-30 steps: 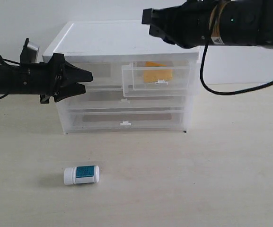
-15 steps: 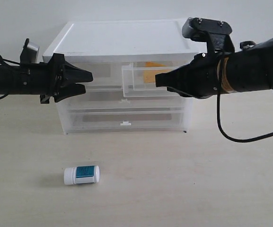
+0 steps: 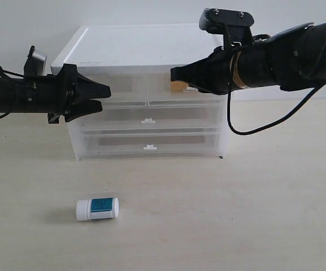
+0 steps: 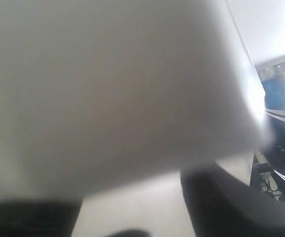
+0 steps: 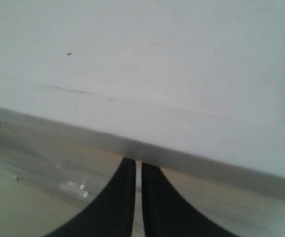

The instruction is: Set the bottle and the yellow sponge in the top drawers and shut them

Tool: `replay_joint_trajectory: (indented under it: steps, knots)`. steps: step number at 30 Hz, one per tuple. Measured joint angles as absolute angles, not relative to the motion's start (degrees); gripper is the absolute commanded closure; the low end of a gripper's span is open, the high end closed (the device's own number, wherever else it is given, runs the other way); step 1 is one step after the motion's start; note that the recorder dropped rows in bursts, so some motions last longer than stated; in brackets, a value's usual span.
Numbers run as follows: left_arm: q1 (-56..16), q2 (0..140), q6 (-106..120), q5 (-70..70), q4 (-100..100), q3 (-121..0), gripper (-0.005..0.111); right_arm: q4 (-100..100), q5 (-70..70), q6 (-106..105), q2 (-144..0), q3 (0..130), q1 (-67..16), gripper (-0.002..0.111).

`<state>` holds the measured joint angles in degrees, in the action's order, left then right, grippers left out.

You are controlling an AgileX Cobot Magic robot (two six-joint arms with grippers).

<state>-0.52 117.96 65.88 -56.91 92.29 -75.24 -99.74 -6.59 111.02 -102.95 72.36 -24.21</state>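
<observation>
Right drawer (image 3: 160,91) now pushed in; right gripper (image 3: 173,74) closed, half-hiding sponge (image 3: 178,86); left gripper (image 3: 104,96) parted.

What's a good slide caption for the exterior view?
Right end effector at the shut top-right drawer holding the yellow sponge; bottle lying on the table in front of the cabinet.

the yellow sponge (image 3: 178,86) is mostly hidden behind the jaws of the right gripper (image 3: 173,74); the left wrist view is mostly blur.

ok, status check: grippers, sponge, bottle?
Left gripper open, empty, beside cabinet. Right gripper shut, tip at right top drawer; drawer looks closed, yellow sponge inside. Bottle lying on table, nothing near it.
</observation>
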Motion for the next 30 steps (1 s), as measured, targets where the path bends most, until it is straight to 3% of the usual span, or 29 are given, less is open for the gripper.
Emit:
replay_joint_trajectory:
  steps: [9,17,25,27,30]
  knots:
    - [0.2,118.0,65.7,-57.9,90.9,-75.6,0.054,-99.7,-18.7,114.6,-102.5,73.4,-24.2,0.104]
    - [3.8,118.5,64.3,-66.6,90.6,-75.8,0.072,-99.7,-23.0,114.4,-100.3,68.5,-24.1,0.104]
    - [4.0,118.5,62.2,-69.2,90.2,-71.8,0.073,-99.7,-22.7,112.0,-100.2,62.6,-24.1,0.103]
    - [4.0,118.5,62.7,-69.2,90.0,-70.5,0.073,-99.9,-22.2,111.4,-100.2,62.1,-24.1,0.095]
    - [4.0,118.5,63.2,-69.3,89.9,-69.9,0.073,-99.9,-19.7,111.2,-100.1,62.0,-24.1,0.069]
